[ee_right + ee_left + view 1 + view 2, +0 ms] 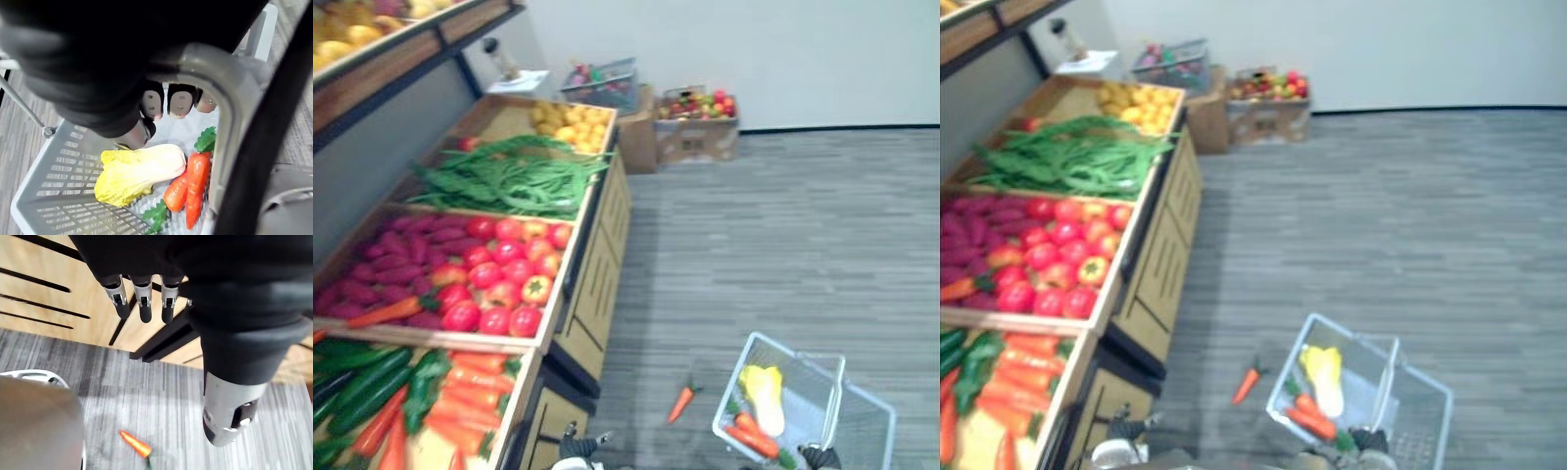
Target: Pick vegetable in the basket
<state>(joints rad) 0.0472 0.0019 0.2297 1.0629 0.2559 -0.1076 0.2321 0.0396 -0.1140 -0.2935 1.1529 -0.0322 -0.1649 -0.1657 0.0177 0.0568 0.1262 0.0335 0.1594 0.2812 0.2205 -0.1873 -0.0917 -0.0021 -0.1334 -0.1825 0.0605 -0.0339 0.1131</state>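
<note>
Right hand (152, 104) is curled round the handle (222, 103) of the basket (63, 171), which contains a cabbage (139, 174) and two carrots (195, 188). Left hand (141, 303) hangs slack and empty. A loose carrot (680, 401) lies on the floor (783, 245) near the basket.

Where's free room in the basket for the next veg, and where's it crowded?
Free: the bare mesh bottom of the basket, on the side of the handle away from the stand. Crowded: the stand-side end, where the cabbage and carrots lie together. The right hand is curled round the handle, so reach in beside it.
</note>
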